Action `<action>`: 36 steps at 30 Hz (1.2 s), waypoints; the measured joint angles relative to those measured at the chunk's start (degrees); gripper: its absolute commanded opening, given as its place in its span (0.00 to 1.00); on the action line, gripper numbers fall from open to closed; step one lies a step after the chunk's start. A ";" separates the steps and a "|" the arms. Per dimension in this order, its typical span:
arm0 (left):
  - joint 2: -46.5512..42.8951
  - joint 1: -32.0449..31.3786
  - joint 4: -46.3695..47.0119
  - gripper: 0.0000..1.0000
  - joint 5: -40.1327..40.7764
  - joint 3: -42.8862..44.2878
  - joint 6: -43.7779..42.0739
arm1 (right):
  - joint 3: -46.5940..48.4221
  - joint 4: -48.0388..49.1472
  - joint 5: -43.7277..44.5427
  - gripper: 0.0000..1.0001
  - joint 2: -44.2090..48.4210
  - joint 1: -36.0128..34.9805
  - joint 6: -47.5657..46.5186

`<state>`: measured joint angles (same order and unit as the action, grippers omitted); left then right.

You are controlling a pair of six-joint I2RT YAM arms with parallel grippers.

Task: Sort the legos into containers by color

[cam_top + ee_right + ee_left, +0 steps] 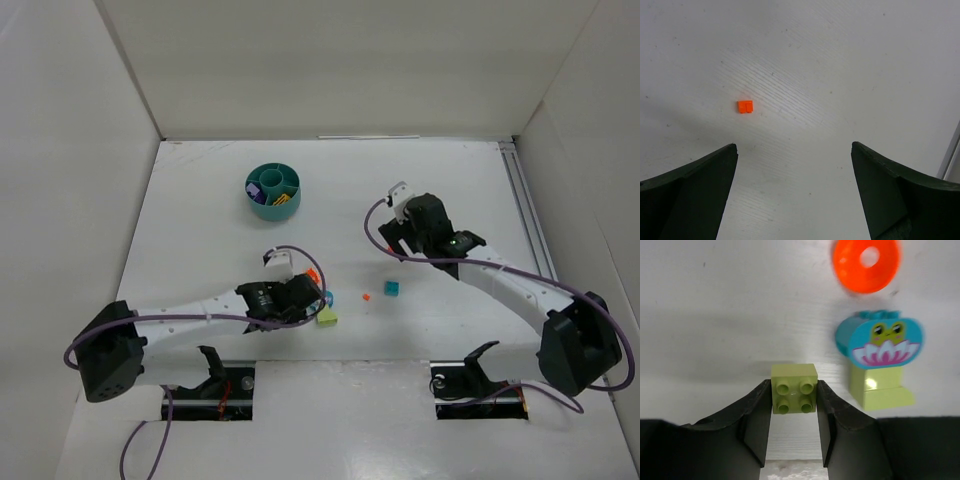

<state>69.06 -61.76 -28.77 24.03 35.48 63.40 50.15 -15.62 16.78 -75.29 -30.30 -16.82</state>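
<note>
Lime-green brick [794,395]; orange ring [866,262]; teal piece [880,340] printed with green frog, pink-and-white lily; yellow-green block [881,389]; orange chip [745,106]; teal bowl [273,190]; white table [450,180].

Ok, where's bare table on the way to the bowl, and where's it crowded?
Bare: table between left fingers and teal bowl, and between bowl and right arm. Crowded: orange ring and frog piece beside the gripped lime brick; orange bit and teal brick further right.
</note>
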 measured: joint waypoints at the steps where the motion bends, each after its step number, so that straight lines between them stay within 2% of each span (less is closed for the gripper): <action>1: -0.76 0.42 0.00 0.25 0.85 1.09 -0.83 | -0.33 0.07 -0.07 1.00 0.48 0.33 0.00; 4: -2.43 4.42 2.08 0.25 2.62 5.75 -6.29 | -1.55 0.24 -0.13 1.00 2.93 1.27 -0.02; 9: -1.99 17.35 10.12 0.25 3.23 14.40 -18.08 | -4.35 0.52 -0.15 1.00 9.22 3.19 -0.26; 13: 2.75 26.91 16.63 0.26 0.46 22.25 -27.41 | -6.56 1.31 -0.09 1.00 13.27 4.50 -0.74; 16: 8.76 31.30 19.37 0.26 -1.66 29.33 -33.00 | -8.41 1.64 -0.02 1.00 15.39 5.62 -1.40; 26: 29.03 37.55 23.67 0.28 -9.86 48.28 -45.86 | -9.77 3.50 -0.13 1.00 15.34 10.93 -2.60; 36: 42.71 39.78 20.50 0.28 -14.36 62.18 -52.96 | -9.75 5.92 -3.52 1.00 9.84 14.88 -4.02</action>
<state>111.77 -21.98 -8.27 9.67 97.67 10.44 40.40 -9.69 13.26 -65.45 -15.42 -20.84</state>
